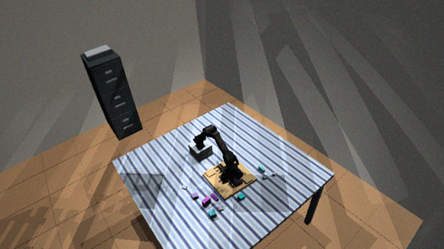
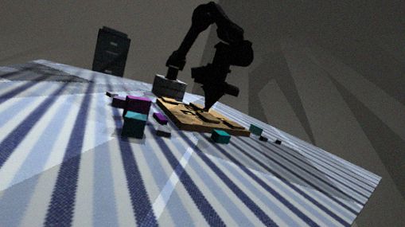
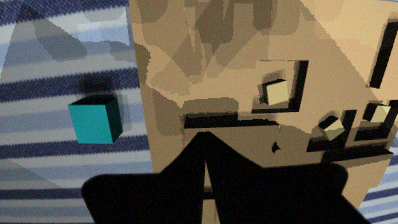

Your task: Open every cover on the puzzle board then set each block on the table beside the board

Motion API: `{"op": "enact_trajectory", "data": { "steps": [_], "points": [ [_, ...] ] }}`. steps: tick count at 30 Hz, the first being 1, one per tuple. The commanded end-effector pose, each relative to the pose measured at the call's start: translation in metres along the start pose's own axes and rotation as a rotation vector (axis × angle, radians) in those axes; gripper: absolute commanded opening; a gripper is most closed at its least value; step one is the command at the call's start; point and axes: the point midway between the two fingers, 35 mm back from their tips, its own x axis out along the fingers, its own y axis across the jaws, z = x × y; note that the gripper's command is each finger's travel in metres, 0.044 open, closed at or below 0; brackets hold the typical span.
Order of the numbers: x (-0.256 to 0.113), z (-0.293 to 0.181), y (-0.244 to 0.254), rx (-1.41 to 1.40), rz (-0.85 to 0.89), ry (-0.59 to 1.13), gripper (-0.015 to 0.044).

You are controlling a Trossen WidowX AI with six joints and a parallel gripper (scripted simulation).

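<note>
The wooden puzzle board [image 1: 225, 193] [image 2: 214, 129] [image 3: 167, 55] lies flat on the table, with raised flat covers such as a front cover [image 2: 207, 117] and a right cover [image 2: 234, 124]. In the wrist view, a pale block [image 3: 277, 93] sits in a square well. Two more small pale pieces, a middle one [image 3: 332, 128] and a right one [image 3: 380, 113], sit in or beside dark recesses; whether they are blocks or knobs is unclear. My gripper [image 2: 206, 109] [image 3: 204, 137] is shut and empty, pointing down low over the board near a dark slot [image 3: 215, 121]. In the top view the arm hides much of the board.
Around the board lie teal blocks [image 1: 241, 197] [image 2: 220, 137] [image 1: 261, 169] [image 2: 255, 130] [image 1: 212, 213] [image 2: 134, 127], a purple block [image 1: 206, 201] [image 2: 138, 104], a flat purple piece [image 1: 214, 197] [image 2: 160, 118], a lavender block [image 1: 195, 195] and small grey pieces. The arm's base box [image 1: 202, 153] [image 2: 169, 88] stands behind.
</note>
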Motion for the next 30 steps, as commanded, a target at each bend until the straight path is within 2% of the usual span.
{"op": "enact_trajectory", "data": {
  "steps": [1, 7, 30],
  "points": [
    [-0.009, 0.0, 0.001, 0.004, 0.007, 0.001, 0.0],
    [-0.008, 0.0, -0.006, 0.003, 0.0, 0.0, 0.0],
    [-0.028, -0.004, -0.122, 0.056, -0.004, 0.001, 0.0]
  ]
}}
